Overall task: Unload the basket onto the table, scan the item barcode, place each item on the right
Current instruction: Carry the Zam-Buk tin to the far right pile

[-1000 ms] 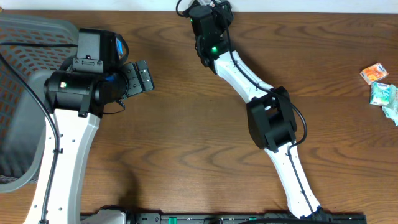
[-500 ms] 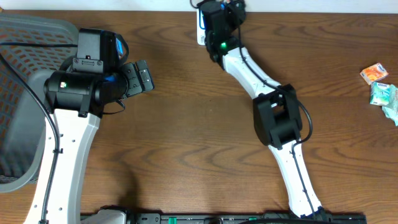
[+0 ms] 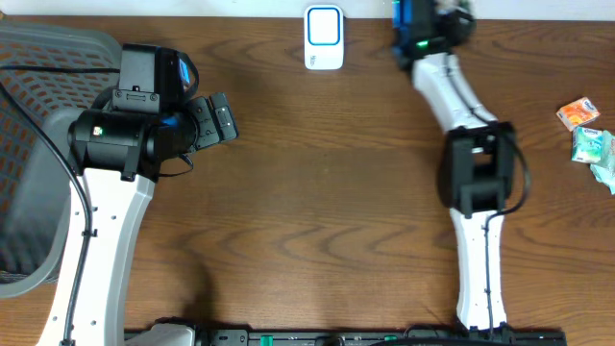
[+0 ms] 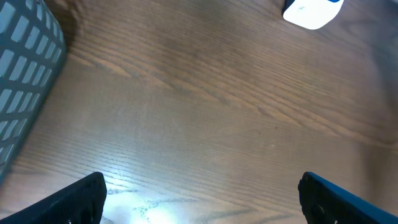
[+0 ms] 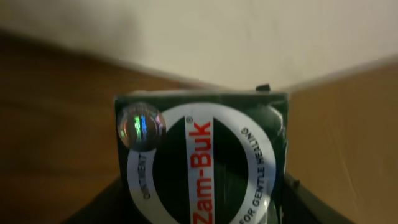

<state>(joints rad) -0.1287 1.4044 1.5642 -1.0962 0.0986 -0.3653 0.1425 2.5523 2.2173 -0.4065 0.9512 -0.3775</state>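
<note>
At the far edge of the table [image 3: 307, 202], my right gripper [image 3: 423, 21] is clamped on the green Zam-Buk box [image 5: 202, 162], jaws partway closed against its two sides. The wrist view shows its printed face, with the white ring and red lettering, turned toward my own camera. No barcode shows on that face, so I judge it sits on a side I cannot see from here. The scanner [image 3: 324, 38] stands on the same far edge, to my left of the held box and apart from it, with bare wood between. The coming move widens that sideways gap. I carry the box on rightward, away from the scanner, to set it down by the other boxes at the right. My left gripper [image 3: 216, 120] hangs with its jaws wide apart and nothing in them, nearer me and further left. The right arm is closer and already has the box.
</note>
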